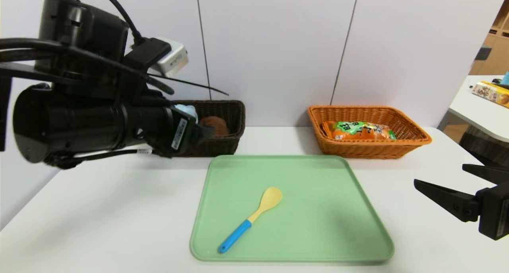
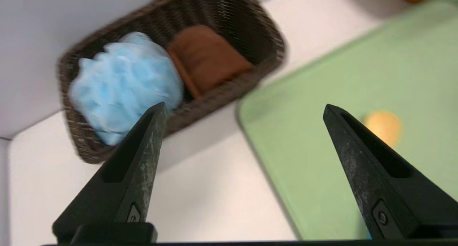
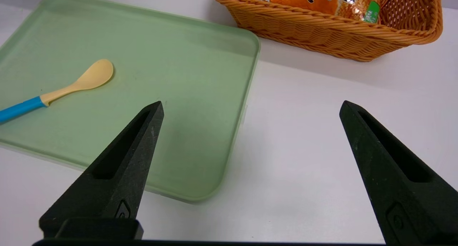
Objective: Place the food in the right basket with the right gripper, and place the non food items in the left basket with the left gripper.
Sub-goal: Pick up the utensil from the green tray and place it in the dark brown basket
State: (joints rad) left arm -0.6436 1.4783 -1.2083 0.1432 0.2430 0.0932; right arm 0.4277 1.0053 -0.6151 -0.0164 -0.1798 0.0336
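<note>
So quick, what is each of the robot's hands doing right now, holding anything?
Left end effector: open, empty, above the dark basket.
Right end effector: open, empty, parked over the table.

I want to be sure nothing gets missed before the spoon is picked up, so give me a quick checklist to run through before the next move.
1. Left gripper empty, fingers apart: ok.
2. Pouf and towel inside the dark basket: ok.
3. Snack bag in the orange basket: ok.
4. Spoon sorted: not ok, it lies on the green tray.
5. Spoon clear to grasp, nothing else on the tray: ok.
6. Right gripper out of the way, open over the table beside the tray: ok.
</note>
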